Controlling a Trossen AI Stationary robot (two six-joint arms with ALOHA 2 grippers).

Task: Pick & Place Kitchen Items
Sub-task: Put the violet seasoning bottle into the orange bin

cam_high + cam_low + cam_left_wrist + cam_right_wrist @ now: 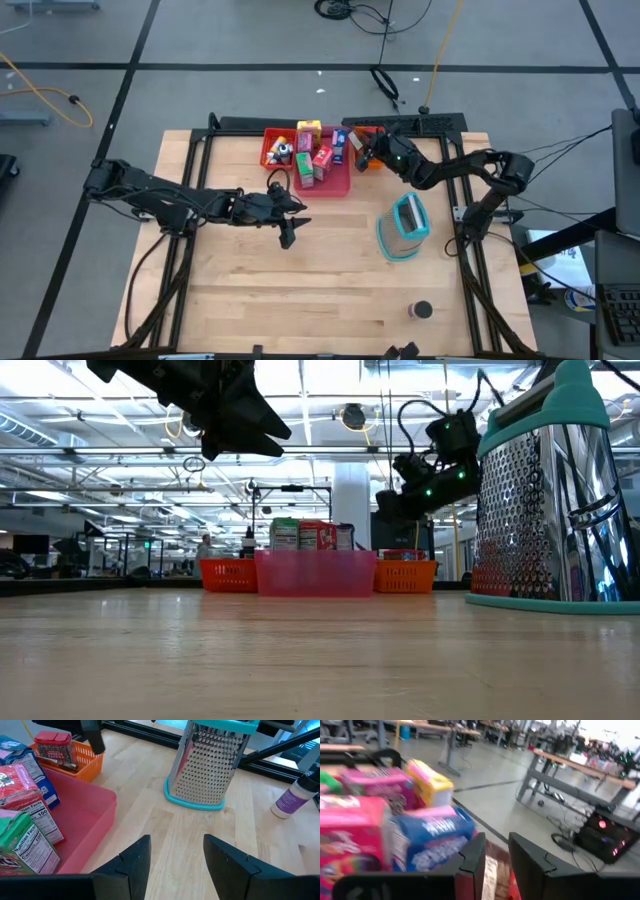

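The kitchen items stand as coloured food boxes in a pink tray at the table's far middle; the wrist views show a red box, a green one, a blue one and a yellow one. A red tin stands in the orange tray. My right gripper hovers level over that tray, open by a narrow gap, with the tin's red side and white label showing beyond it. My left gripper hangs open above bare wood, with nothing between its fingers.
A teal-and-white grater stands right of centre, tall in the low view. A small bottle with a purple label sits in front of it. Its dark round cap shows near the front edge. A red tray sits left of the pink one.
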